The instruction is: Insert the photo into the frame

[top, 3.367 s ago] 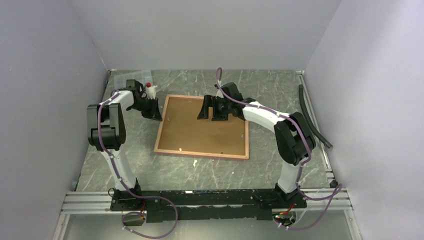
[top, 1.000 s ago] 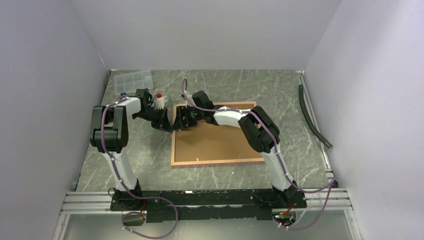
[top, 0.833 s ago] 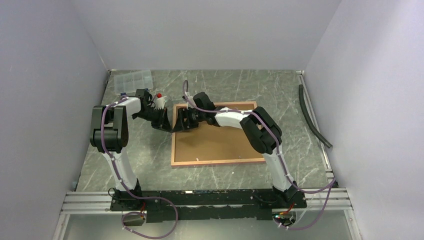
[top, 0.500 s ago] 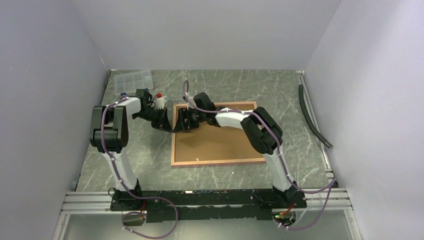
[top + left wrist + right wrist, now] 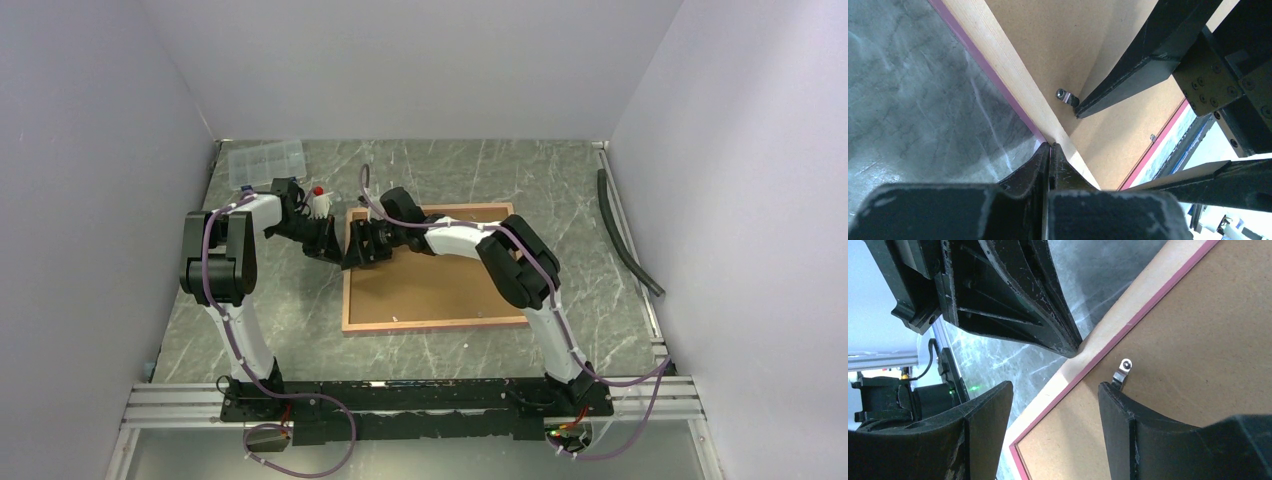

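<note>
The frame (image 5: pixel 440 324) lies back up on the table, tan wood with a pink lip, and a brown backing board (image 5: pixel 440 285) fills it. The photo is hidden. My left gripper (image 5: pixel 335 255) is shut, its joined tips (image 5: pixel 1050 146) touching the outer side of the frame's left rail (image 5: pixel 998 60). My right gripper (image 5: pixel 358 248) is open over that same rail (image 5: pixel 1108 332). It straddles the rail (image 5: pixel 1055 387), with one finger on the board beside a small metal clip (image 5: pixel 1122 369) and the other above the table.
A clear plastic organiser box (image 5: pixel 265 160) stands behind the left arm. A black hose (image 5: pixel 625 235) lies along the right wall. The arms' mounting rail (image 5: pixel 400 400) runs along the near edge.
Since the oldest frame, the frame has shifted right and squared up. The right gripper moved from the board's middle to the left rail. In the last second it edged slightly left.
</note>
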`<state>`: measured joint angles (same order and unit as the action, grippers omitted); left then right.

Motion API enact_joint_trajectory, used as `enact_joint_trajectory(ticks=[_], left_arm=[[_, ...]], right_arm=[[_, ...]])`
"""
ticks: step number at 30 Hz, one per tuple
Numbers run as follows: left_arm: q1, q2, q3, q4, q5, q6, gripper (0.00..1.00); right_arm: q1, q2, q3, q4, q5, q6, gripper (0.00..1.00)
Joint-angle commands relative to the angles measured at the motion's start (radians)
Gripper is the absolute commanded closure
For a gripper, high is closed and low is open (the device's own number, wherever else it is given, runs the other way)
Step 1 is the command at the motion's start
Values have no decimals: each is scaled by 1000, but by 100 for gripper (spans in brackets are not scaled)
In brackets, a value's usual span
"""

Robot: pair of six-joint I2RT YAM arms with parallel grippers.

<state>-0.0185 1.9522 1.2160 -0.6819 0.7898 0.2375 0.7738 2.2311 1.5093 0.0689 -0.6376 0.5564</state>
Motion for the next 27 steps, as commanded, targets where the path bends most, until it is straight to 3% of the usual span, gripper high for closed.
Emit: enact_joint_trajectory(ticks=[1,12,20,27], left_arm=[[-14,33,-14,5,-94,-6,95],[-15,23,-18,-1,-98,-9,95],[-14,5,-18,-10,-101,-6,96],[-14,16,-8,-5,-93,-15,96]], right_arm=[[13,30,39,-21,-2,-8,33],[8,31,61,-16,-22,-18,34],[-37,-112,-85,20,-24,-20,33],[-61,-68,-86,46,-2,-9,37]])
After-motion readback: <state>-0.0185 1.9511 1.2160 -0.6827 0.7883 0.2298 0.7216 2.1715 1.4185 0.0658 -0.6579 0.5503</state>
